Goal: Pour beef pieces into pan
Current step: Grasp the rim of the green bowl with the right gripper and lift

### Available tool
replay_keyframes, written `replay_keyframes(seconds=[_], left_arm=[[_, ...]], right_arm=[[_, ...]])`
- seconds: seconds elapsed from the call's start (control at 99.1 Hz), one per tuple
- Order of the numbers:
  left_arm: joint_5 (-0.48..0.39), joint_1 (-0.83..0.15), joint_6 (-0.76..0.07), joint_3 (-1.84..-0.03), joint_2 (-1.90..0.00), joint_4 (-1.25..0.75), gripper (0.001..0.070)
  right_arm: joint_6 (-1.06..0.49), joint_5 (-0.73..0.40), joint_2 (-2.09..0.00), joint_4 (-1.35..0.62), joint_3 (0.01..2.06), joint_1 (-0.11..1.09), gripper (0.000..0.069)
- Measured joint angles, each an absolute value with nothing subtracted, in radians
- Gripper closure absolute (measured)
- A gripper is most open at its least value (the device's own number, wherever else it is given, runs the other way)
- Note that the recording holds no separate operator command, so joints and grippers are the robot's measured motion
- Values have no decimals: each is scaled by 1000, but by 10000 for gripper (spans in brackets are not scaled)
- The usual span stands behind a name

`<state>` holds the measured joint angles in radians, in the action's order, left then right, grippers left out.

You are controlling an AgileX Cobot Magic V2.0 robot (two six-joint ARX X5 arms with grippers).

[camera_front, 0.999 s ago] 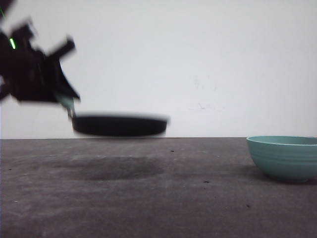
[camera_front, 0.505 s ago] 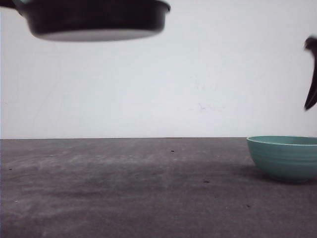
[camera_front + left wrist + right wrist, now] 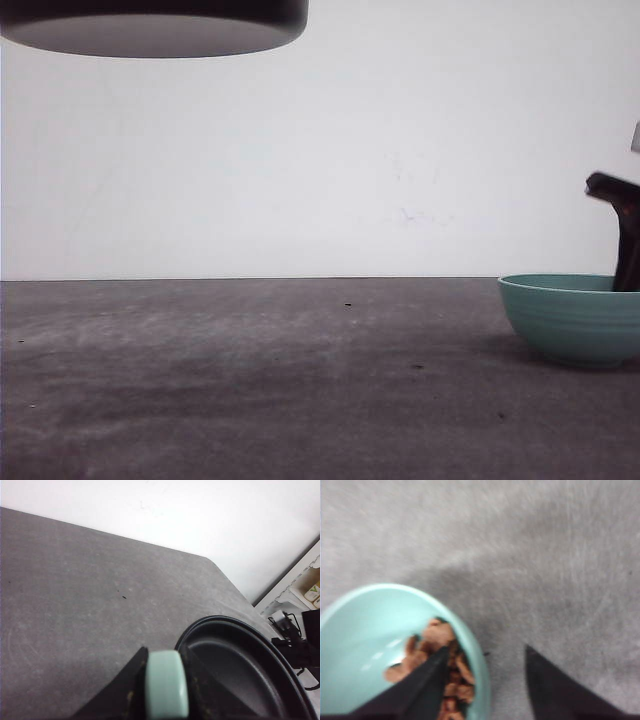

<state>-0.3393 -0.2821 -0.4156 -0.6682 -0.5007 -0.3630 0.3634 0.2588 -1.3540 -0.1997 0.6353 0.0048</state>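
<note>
- The left gripper (image 3: 161, 690) was shut tight on the pan's green handle (image 3: 166, 685), with a finger on each side.
- The one black pan (image 3: 150, 27) hung high in the air on the left, well above the grey table (image 3: 300, 380). It looked empty.
- On the right sat one teal bowl (image 3: 572, 318), with a small heap of beef pieces (image 3: 440, 667) inside, too many to count.
- The right gripper (image 3: 487, 672) was open. One finger (image 3: 427, 680) dipped inside the bowl, the other stayed outside the rim.
- The step seemed to be grabbing the bowl. Next, the fingers would need to pinch the rim, lift, and tip the beef into the pan.
</note>
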Motion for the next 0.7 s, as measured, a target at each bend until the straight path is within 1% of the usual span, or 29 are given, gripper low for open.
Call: replay_keyframes(seconds=[0.162, 0.232, 0.394, 0.525, 0.606, 0.697], left_arm=[[-339, -282, -416, -668, -490, -374, 650], [-339, -282, -416, -668, -490, -382, 650], [-339, -282, -413, -668, -490, -401, 650], [-339, -282, -412, -668, -499, -401, 650], [-339, -282, -412, -668, -520, -402, 650], [-339, -282, -412, -668, -556, -411, 650]], right_arm=[[363, 248, -1356, -179, 635, 5, 619], [363, 246, -1356, -177, 635, 5, 660], [363, 246, -1352, -182, 653, 6, 671], [354, 297, -1287, -195, 712, 17, 672], [323, 335, -1224, -202, 772, 56, 672], [277, 341, -1157, -218, 847, 130, 672]])
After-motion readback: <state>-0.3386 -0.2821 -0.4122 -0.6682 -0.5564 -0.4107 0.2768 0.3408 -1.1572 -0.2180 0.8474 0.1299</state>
